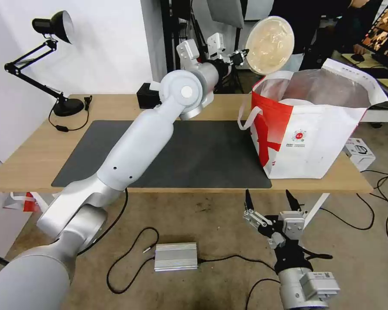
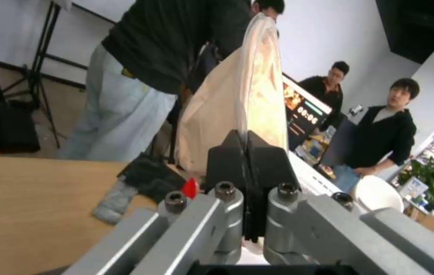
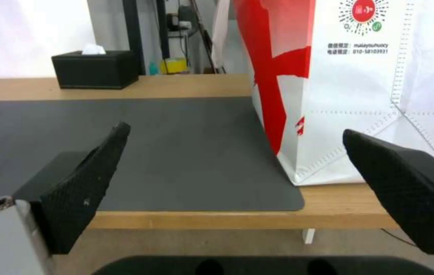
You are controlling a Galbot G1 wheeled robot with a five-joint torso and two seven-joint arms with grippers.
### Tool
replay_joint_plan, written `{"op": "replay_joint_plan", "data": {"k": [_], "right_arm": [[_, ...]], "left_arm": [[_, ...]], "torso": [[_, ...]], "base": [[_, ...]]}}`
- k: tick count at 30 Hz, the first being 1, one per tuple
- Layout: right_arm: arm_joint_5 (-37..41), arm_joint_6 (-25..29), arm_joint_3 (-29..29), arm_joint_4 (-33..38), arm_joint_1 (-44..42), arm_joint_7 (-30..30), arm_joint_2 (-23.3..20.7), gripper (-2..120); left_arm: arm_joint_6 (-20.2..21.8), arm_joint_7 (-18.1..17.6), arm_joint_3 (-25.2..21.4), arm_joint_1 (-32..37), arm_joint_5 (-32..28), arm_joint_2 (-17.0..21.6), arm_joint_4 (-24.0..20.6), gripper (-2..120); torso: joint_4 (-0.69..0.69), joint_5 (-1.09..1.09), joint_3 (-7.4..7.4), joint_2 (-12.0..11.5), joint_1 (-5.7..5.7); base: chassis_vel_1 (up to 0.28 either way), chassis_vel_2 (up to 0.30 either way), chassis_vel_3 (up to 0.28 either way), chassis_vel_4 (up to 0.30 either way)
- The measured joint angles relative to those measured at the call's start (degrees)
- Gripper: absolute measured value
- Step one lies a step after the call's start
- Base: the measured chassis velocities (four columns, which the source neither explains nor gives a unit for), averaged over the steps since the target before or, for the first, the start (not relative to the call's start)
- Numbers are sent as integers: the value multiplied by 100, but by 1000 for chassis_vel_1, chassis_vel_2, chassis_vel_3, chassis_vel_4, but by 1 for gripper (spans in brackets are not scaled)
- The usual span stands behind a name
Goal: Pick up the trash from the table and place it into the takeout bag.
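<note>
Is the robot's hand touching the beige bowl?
Touching. In the left wrist view, the left gripper is shut on the beige bowl's rim.

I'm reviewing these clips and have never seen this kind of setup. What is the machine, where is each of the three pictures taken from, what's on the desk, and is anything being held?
It is a two-armed wheeled robot. The head view looks down from its head. The other two come from cameras on its wrists.

The left gripper, raised above the takeout bag, is shut on the rim of a beige pulp bowl; the left wrist view shows the bowl edge-on between the fingers.

The right gripper waits open below the front edge of the table, holding nothing.

On the table lie a dark grey mat, a black tissue box, a desk lamp and the bag.
</note>
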Motion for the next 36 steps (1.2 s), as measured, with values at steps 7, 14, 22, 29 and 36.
{"op": "replay_joint_plan", "data": {"k": [7,14,22,29,36], "right_arm": [[0,0,0,0,0,0,0,100],[0,0,0,0,0,0,0,100],[0,0,0,0,0,0,0,100],[0,0,0,0,0,0,0,100],[0,0,0,0,0,0,0,100]], "left_arm": [[-20,1,185,-45,0,-94,31,0],[-55,-2,287,-84,-3,-196,71,0],[-127,-2,495,-83,-6,-239,74,0],[-136,3,598,-83,-8,-288,89,0],[-147,14,807,-38,-9,-359,129,0]], "torso": [[0,0,0,0,0],[0,0,0,0,0],[0,0,0,0,0],[0,0,0,0,0],[0,0,0,0,0]], "base": [[0,0,0,0],[0,0,0,0],[0,0,0,0],[0,0,0,0],[0,0,0,0]]}}
